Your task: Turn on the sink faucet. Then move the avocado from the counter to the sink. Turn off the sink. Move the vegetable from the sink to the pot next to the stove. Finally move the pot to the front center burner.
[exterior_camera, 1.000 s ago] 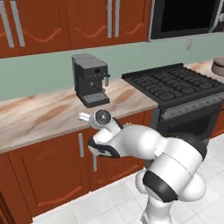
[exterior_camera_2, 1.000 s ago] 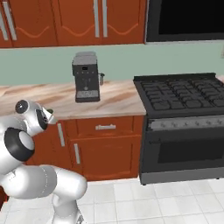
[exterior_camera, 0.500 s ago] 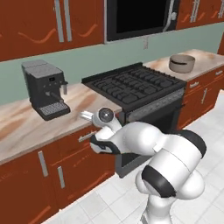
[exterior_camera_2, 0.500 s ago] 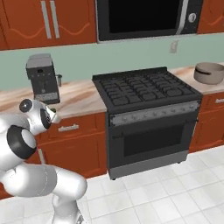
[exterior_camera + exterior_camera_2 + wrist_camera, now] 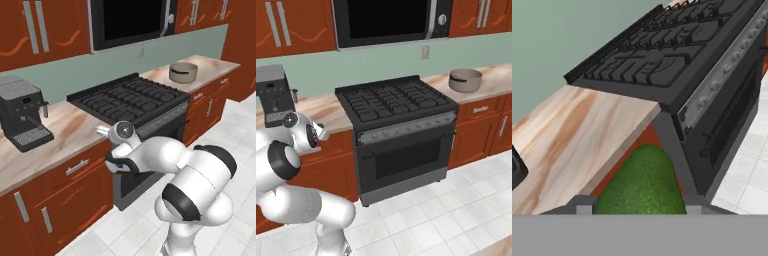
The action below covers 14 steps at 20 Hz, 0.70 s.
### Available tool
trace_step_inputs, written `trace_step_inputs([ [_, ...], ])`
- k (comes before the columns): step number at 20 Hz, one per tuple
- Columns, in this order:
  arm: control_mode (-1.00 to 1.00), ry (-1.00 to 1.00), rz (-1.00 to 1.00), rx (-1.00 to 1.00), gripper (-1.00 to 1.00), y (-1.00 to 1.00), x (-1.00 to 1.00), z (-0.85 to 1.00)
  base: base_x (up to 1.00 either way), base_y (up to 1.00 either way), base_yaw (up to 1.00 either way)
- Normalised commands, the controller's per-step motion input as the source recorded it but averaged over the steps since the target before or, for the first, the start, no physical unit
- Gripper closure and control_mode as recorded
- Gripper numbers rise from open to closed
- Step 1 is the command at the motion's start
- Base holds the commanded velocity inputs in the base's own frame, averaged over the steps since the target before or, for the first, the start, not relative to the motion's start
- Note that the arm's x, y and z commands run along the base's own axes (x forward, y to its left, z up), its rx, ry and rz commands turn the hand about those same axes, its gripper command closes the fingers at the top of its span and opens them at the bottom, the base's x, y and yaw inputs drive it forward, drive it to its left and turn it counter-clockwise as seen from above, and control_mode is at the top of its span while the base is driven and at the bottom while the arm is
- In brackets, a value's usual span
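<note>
My gripper [image 5: 637,212] pinched the avocado [image 5: 643,182] between its tips, held off the counter [image 5: 65,130] edge beside the stove [image 5: 130,97]; I saw the pot [image 5: 465,80] on the far counter stretch beyond.

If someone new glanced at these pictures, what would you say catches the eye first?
The green avocado fills the bottom of the hand view, held between the gripper's fingertips. Beyond it the black stove sits mid-counter under the microwave, with the grey pot on the counter to its right.
</note>
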Motion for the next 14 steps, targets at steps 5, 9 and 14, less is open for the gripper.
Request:
trace_step_inputs([
  [5,1.0,0.0,0.0,0.0,1.0,0.0,0.0,0.0,0.34,-0.36,-0.12],
  [9,1.0,0.0,0.0,0.0,1.0,0.0,0.0,0.0,0.92,0.24,-0.09],
  [14,1.0,0.0,0.0,0.0,1.0,0.0,0.0,0.0,0.66,0.19,-0.12],
])
